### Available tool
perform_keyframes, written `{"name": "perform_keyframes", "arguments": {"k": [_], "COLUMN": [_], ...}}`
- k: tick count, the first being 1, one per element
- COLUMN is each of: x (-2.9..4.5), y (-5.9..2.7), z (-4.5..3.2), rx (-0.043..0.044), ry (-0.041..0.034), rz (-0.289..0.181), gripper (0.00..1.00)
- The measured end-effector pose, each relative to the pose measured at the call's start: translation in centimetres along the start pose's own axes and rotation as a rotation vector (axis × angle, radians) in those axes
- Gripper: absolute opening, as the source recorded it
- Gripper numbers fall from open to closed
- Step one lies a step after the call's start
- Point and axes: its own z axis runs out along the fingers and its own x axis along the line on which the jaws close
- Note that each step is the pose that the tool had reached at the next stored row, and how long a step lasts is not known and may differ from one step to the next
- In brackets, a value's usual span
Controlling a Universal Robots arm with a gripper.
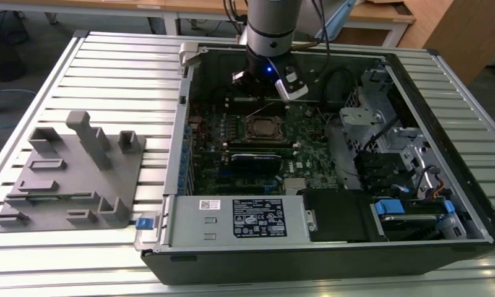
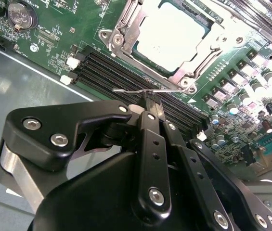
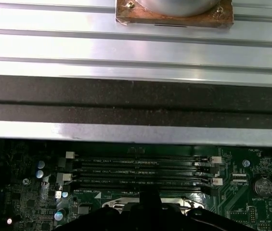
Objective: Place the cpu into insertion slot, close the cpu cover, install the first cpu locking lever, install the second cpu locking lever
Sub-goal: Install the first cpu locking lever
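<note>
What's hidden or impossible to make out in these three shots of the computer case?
Second wrist view: whether the shut hand pinches the locking lever or only touches it; the hand covers the contact.
Second wrist view: detail on the cpu, washed out by glare.
First wrist view: the insertion slot, cut by the edge and blocked by the hand.
Exterior view: whether the cpu cover is latched; too small.

Exterior view: you see even overhead light, glare streaks on slatted table (image 1: 116, 74), computer case (image 1: 231, 260) interior shadowed. Second wrist view: cpu (image 2: 172, 36) top washed out white; you read gripper (image 2: 153, 103) as black but clearly lit. First wrist view: aluminium rails (image 3: 136, 53) glare, motherboard (image 3: 25, 192) dim.
</note>
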Motion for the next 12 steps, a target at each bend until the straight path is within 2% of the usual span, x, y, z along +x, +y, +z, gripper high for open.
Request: {"name": "perform_keyframes", "arguments": {"k": [12], "x": [-0.25], "y": [0.05], "z": [0.09], "rx": [0.0001], "ry": [0.0001], "rz": [0.0], "gripper": [0.11]}}
